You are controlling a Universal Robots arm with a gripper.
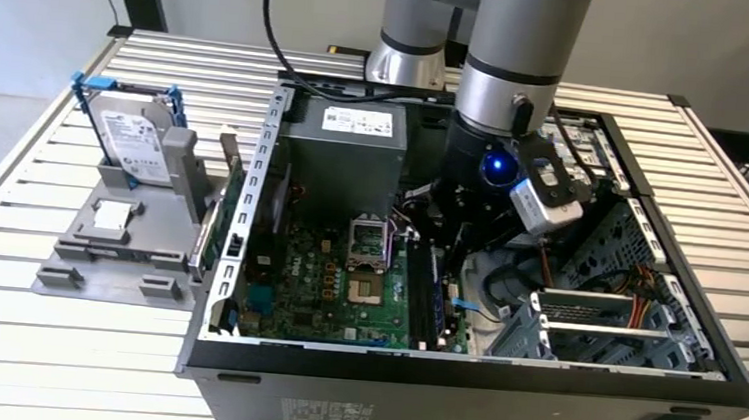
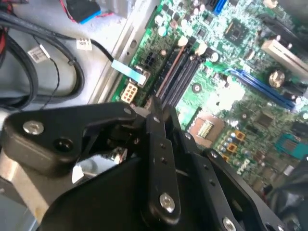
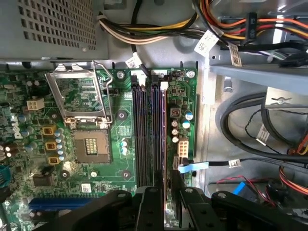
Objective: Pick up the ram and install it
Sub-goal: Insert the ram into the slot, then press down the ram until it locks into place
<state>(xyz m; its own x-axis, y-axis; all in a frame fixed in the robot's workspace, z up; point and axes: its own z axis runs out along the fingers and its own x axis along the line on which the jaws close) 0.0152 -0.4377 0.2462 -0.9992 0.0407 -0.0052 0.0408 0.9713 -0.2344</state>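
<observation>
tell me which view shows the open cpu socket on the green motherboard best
The first wrist view: the open square silver CPU socket faces the camera unobstructed, its metal frame lifted beside it. The exterior view shows the socket smaller, beside the arm. The second wrist view catches it at a slant, partly behind the black claw.

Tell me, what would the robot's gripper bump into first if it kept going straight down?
Probably the memory slots on the motherboard. The gripper hangs right over them with a thin board, likely the ram, lined up along one slot, though depth is unclear.

No print can be read on the white labels of the hard drive (image 1: 135,143) or power supply (image 1: 356,121).
</observation>
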